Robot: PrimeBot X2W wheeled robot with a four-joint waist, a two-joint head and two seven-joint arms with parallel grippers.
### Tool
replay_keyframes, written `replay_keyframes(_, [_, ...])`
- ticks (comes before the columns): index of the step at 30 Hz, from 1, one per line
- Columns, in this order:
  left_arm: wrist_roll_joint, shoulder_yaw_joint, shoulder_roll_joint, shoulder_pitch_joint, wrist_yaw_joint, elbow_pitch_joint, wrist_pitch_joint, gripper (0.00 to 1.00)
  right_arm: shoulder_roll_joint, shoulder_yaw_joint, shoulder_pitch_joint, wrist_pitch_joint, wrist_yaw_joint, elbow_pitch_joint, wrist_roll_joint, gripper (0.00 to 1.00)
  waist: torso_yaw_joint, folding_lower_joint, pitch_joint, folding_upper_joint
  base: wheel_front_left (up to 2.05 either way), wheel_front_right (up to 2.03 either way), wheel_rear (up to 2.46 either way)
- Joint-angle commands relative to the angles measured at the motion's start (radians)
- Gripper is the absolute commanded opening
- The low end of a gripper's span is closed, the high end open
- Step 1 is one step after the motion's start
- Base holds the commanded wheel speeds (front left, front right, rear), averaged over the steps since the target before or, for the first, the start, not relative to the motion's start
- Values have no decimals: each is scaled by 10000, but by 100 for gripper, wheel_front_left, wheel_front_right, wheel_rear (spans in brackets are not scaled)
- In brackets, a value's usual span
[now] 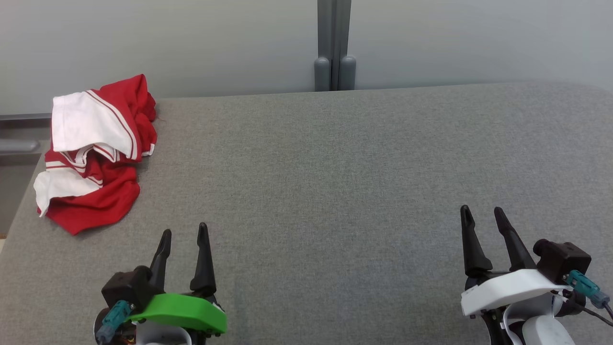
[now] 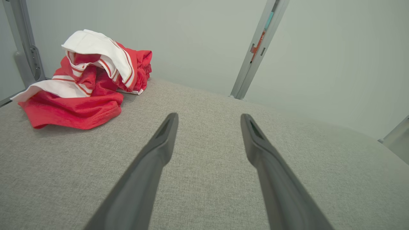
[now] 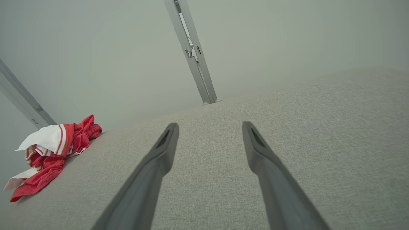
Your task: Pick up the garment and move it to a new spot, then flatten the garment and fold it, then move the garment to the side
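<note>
While the broad grey woven-fabric tabletop (image 1: 335, 182) spreads beyond both pairs of fingers, the crumpled red-and-white striped cloth garment (image 1: 98, 158) lies ahead-left of the left gripper (image 1: 184, 231), well apart from the right gripper (image 1: 481, 210); both grippers stand released, grasping nothing

A grey fabric tabletop (image 1: 335, 191) runs back to a pale wall (image 1: 191, 43) split by a grey post (image 1: 334, 43).
</note>
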Motion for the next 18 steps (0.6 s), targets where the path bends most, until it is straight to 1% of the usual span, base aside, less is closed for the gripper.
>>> replay_keyframes(1, [262, -49, 69, 84, 58, -49, -76, 100, -55, 35, 67, -89, 3, -104, -274, 100, -2, -1, -2, 0, 0, 0, 0])
replay_keyframes(18, [1063, -208, 77, 178, 149, 320, -439, 100, -62, 152, 146, -456, 3, 14, -1802, 100, 41, -1, -36, 0, 0, 0, 0])
